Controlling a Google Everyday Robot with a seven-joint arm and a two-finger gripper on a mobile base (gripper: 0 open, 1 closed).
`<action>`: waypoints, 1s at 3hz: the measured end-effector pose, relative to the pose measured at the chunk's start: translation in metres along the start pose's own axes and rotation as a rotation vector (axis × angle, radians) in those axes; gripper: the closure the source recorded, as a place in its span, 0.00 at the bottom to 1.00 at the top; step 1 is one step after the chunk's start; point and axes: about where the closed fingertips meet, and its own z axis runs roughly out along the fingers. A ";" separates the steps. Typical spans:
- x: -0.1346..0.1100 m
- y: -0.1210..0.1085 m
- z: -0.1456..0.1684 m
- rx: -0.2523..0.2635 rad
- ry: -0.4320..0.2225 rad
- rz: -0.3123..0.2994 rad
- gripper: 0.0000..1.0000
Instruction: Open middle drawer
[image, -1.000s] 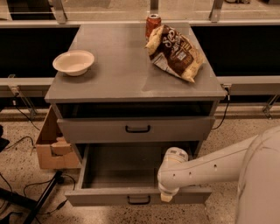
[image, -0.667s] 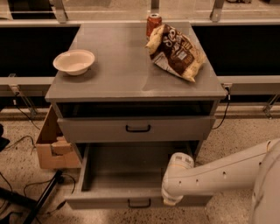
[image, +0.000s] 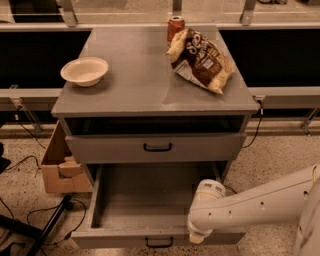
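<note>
The middle drawer stands pulled far out of the grey cabinet, showing its plain grey box interior. Its small black bar handle sits on the front panel at the bottom of the view. My gripper is at the end of the white arm that reaches in from the right. It hangs over the drawer's front edge, just right of the handle. The drawer above is shut, with a dark gap over it. Any drawer below the open one is hidden.
On the cabinet top are a white bowl, a chip bag and a red can. A cardboard box stands on the floor to the left, with black cables and a stand leg near it.
The gripper and arm have moved toward the camera and slightly right, and the middle drawer has come further out with them.
</note>
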 end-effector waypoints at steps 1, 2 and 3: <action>0.000 0.000 0.000 0.000 0.000 0.000 1.00; 0.010 0.014 -0.003 -0.008 -0.003 0.011 1.00; 0.009 0.014 -0.003 -0.008 -0.003 0.011 0.84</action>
